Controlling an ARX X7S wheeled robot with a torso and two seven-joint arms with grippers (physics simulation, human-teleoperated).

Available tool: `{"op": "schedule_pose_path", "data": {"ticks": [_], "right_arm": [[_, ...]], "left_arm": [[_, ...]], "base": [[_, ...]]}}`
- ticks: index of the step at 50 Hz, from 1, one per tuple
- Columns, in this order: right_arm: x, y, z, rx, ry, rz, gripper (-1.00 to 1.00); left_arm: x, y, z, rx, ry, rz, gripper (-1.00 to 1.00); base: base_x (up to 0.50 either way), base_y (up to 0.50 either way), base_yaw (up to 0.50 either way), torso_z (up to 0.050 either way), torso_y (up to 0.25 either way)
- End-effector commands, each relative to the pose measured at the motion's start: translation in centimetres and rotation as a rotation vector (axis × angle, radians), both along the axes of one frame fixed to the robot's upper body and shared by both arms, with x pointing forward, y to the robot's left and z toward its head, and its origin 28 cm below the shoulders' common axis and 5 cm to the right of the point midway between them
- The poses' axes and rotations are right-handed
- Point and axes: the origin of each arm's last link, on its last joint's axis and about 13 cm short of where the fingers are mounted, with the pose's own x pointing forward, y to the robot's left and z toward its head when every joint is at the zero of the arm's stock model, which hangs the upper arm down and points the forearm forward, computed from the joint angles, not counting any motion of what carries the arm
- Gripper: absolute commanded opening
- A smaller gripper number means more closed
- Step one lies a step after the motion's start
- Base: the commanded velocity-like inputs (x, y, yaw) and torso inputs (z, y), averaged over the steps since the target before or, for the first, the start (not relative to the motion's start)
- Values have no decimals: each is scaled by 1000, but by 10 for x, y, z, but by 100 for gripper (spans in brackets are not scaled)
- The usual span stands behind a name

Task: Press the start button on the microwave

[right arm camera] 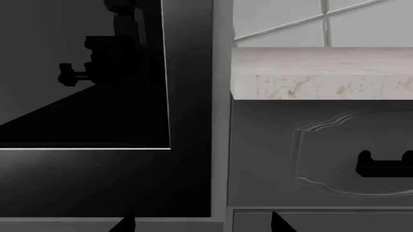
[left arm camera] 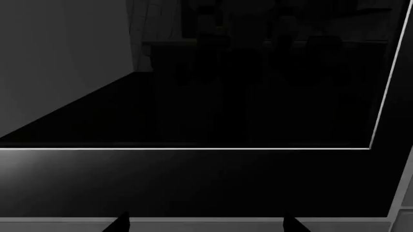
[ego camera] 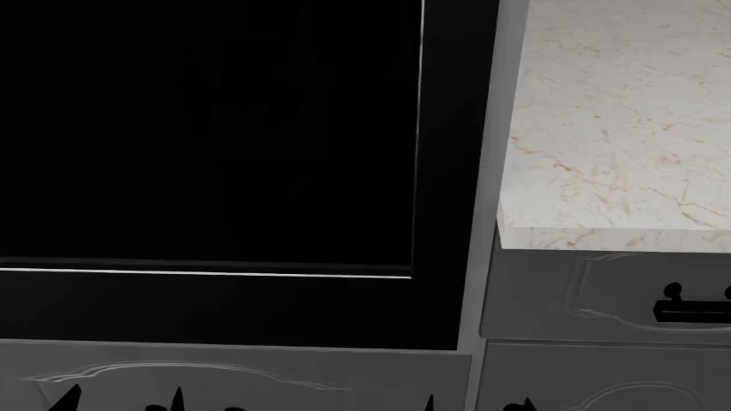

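The microwave [ego camera: 205,128] fills most of the head view: a dark glossy door pane with thin silver trim, a plain black side strip [ego camera: 451,171] and a grey side wall [ego camera: 491,171]. No button shows on it. It also fills the left wrist view [left arm camera: 258,96] and half of the right wrist view [right arm camera: 77,106]. My left gripper [left arm camera: 206,224] is open and empty, close before the door's lower edge. My right gripper [right arm camera: 203,224] is open and empty, before the microwave's lower right corner. Only the fingertips of both show low in the head view, left [ego camera: 120,401] and right [ego camera: 474,404].
A marble countertop [ego camera: 617,111] lies right of the microwave, with a tiled wall [right arm camera: 322,19] behind it. Grey panelled cabinet drawers [ego camera: 571,300] with a black handle [ego camera: 691,308] sit under the counter. Another drawer front [ego camera: 228,377] is below the microwave.
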Motion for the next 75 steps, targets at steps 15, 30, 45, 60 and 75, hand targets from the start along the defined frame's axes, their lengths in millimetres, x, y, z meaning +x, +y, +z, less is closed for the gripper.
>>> {"op": "schedule_pose_path", "data": {"ticks": [15,30,45,60,75], "right_arm": [[-2,5,-10,-12,28,17,100],[-2,6,-9,-2,23,22,100],[-7,5,78,-53,-231,21,100],[11,5,142,-92,-243,-2,100],[13,6,141,-70,-258,17,100]], "left_arm": [[2,3,-2,1,27,12,100],[1,3,3,12,9,34,100],[-37,11,134,-110,-548,73,100],[-51,6,166,-92,-896,101,100],[-47,6,164,-84,-890,98,100]], "base": [[0,0,0,0,0],[0,0,0,0,0],[0,0,0,0,0],[0,0,0,0,0],[52,50,0,0,0]]}}
